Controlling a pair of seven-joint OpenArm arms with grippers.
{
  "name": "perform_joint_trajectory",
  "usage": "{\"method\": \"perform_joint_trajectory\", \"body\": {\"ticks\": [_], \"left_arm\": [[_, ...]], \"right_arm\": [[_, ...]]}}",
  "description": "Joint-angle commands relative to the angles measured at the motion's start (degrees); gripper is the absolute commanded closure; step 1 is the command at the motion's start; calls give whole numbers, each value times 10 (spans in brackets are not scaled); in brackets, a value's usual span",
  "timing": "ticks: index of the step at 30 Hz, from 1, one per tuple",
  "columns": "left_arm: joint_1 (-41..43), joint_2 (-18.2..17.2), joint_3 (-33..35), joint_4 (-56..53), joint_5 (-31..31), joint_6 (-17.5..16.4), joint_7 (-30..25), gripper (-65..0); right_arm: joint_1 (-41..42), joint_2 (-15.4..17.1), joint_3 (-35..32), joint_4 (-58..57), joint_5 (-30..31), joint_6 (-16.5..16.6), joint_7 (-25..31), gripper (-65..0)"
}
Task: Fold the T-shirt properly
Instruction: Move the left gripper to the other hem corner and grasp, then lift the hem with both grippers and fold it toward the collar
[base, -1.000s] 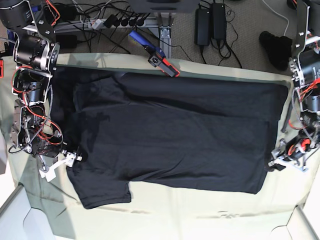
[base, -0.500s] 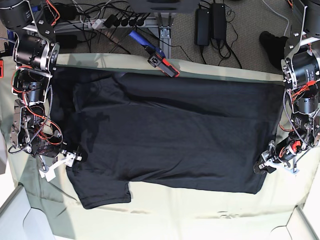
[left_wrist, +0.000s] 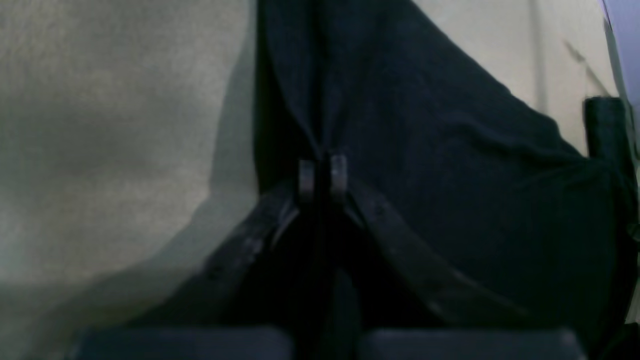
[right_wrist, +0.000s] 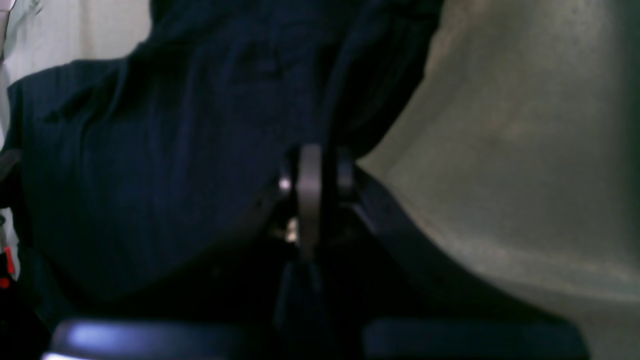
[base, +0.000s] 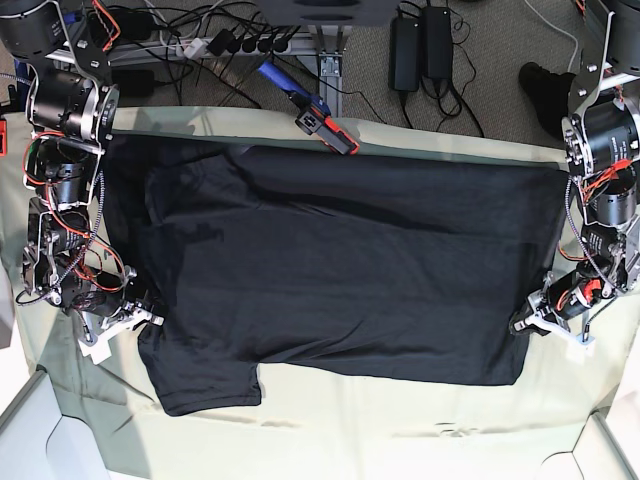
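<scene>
T-shirt (base: 340, 270) lying spread flat across green table cloth (base: 330, 420) | left gripper (base: 522, 326) pinching hem-side edge, jaws closed on fabric | right gripper (base: 148, 316) clamping the edge by the sleeve | likely both gripping opposite ends for lifting one long fold together

A matt black cotton-like T-shirt (base: 340, 270) lies across a pale green table cloth (base: 400, 410) with a soft, finely grained weave; dull grey metal fingertips (left_wrist: 338, 172) pinch the fabric.
</scene>
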Motion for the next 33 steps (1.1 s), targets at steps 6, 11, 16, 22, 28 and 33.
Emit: {"method": "perform_joint_trajectory", "body": {"ticks": [6,11,16,22,28,33], "left_arm": [[-17,-33,0,13,-80,-22,63,0],[-13,-56,0,16,-171,-22,156,0],[-4,-71,0,17,-239,-22,267,0],[29,-96,0,61,-276,-22,294,0],[97,-120,0,165,-313,-22,318,0],[147,-125,-1,232,-313,-22,322,0]], "right_arm": [[17,12,1,10,25,40,-27,0],[17,23,1,10,90,67,-76,0],[15,31,1,10,134,69,-128,0],[5,39,1,11,184,73,-172,0],[-36,66,1,37,214,82,-186,0],[-84,76,2,99,217,82,-201,0]]}}
